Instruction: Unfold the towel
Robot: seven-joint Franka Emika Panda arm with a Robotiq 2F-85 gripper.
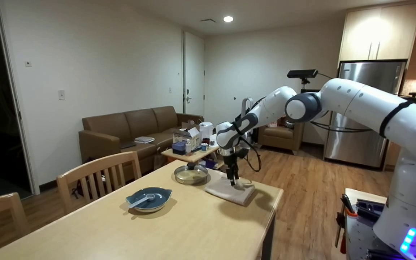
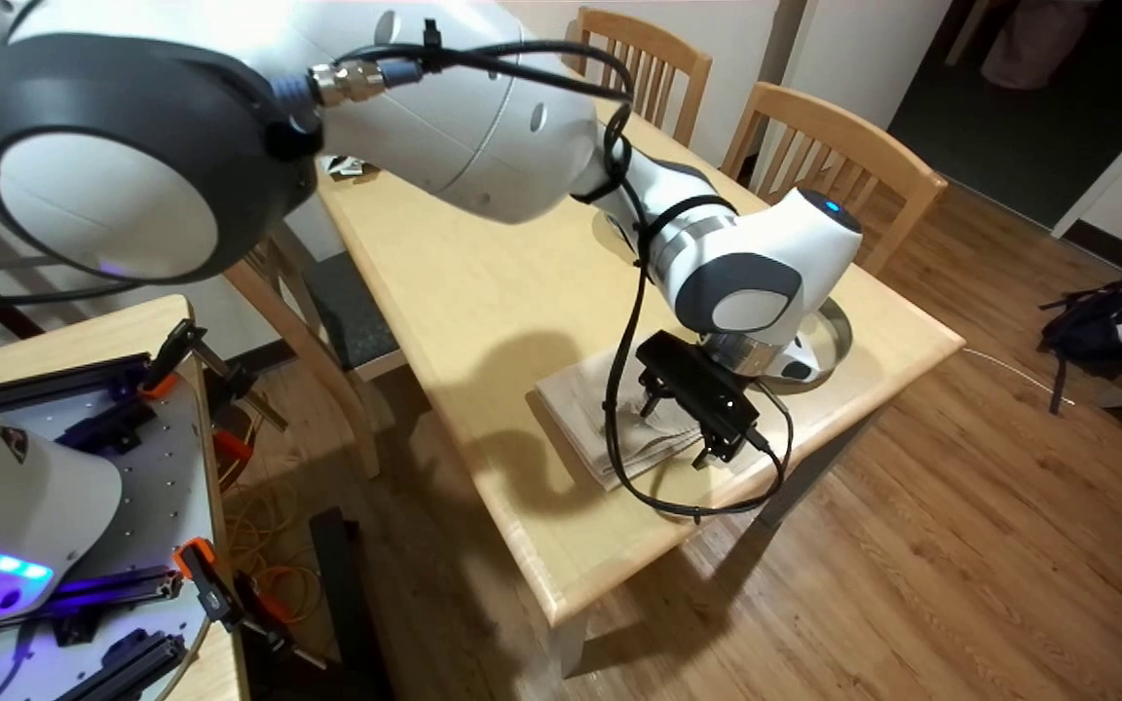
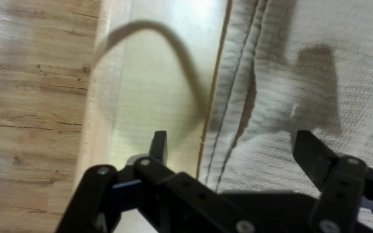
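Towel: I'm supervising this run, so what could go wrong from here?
The gripper stands open over the layered edge of the towel, so it might pinch several layers at once. That side lies near a table edge, so a flap could end up hanging off. A round pan beside the towel may get bumped.

Towel (image 1: 225, 191) on table (image 1: 121, 231), pan (image 1: 190, 181) beside it, spoon (image 1: 141, 200) in dish (image 1: 161, 196)

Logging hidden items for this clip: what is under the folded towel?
The folded towel lies on the table, whose top shows beyond its edges. The area directly beneath is covered, so whether anything else lies there cannot be seen.
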